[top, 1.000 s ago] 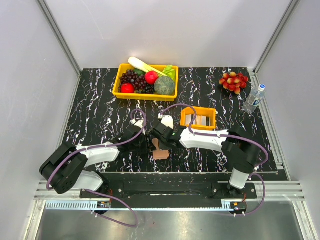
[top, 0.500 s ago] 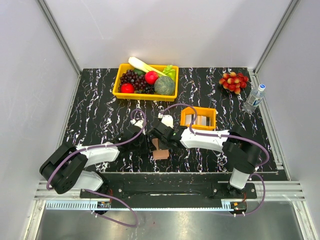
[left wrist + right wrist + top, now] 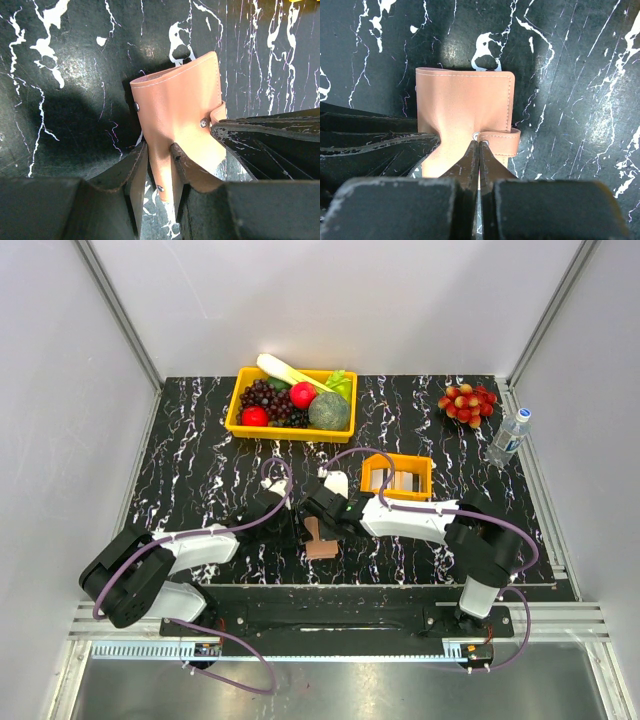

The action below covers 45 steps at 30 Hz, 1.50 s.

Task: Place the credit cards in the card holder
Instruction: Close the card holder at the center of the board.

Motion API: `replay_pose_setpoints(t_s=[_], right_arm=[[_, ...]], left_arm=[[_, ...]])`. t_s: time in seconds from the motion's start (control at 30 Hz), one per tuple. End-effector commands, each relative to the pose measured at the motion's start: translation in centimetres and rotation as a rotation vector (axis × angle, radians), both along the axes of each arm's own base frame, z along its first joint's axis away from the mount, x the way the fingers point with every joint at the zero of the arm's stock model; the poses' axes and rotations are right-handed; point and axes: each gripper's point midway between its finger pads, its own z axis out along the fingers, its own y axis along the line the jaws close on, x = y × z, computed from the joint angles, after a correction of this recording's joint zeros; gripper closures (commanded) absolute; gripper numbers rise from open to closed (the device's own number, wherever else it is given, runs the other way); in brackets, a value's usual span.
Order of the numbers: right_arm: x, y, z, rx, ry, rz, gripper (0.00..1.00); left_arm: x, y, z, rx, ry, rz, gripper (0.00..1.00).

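From above, the left gripper [image 3: 298, 530] and right gripper [image 3: 325, 518] meet at the card holder [image 3: 321, 542]. The credit cards [image 3: 405, 481] lie in the orange tray [image 3: 397, 462], beyond the right gripper, so none is loaded.

Left wrist: the gripper clamps the holder's near edge, directly between its fingers.

Right wrist: the jaws are pressed fully together, tips at the snap tab [image 3: 502, 141] — the holder looks unopened, so opening it and loading the cards both remain.

Bright, even light from overhead filled the top view, leaving only soft shadows. The wrist views were dimmer, with a hazy sheen on the glossy table [image 3: 75, 65]. The card holder [image 3: 175, 100] threw a dark shadow leftward, and the nearest foreground was blurred.
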Motion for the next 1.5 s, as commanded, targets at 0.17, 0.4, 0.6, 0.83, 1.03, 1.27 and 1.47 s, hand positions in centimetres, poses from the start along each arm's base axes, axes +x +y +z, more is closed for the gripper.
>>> replay_pose_setpoints(t_s=[0.17, 0.4, 0.6, 0.83, 1.03, 1.27, 1.47], right_arm=[[0.7, 1.3, 1.3, 0.052, -0.024, 0.013, 1.0], [0.8, 1.9, 1.6, 0.082, -0.031, 0.016, 1.0], [0.6, 1.8, 0.1, 0.065, 0.002, 0.005, 1.0], [0.4, 1.0, -1.2, 0.018, 0.014, -0.011, 1.0], [0.6, 0.5, -1.7, 0.003, 0.022, -0.019, 1.0], [0.4, -0.5, -3.2, -0.016, 0.068, -0.034, 1.0], [0.3, -0.8, -4.5, -0.059, 0.107, -0.027, 1.0]], left_arm=[[-0.2, -0.2, -0.1, 0.004, 0.005, -0.024, 0.72], [-0.2, -0.2, -0.1, 0.002, 0.005, -0.025, 0.72], [-0.2, -0.2, 0.0, 0.0, 0.004, -0.024, 0.72], [-0.2, -0.2, 0.0, -0.002, 0.004, -0.027, 0.72], [-0.2, -0.2, 0.0, -0.003, 0.003, -0.025, 0.72], [-0.2, -0.2, 0.1, -0.005, 0.0, -0.026, 0.72], [-0.3, -0.3, -0.1, -0.006, 0.005, -0.033, 0.73]])
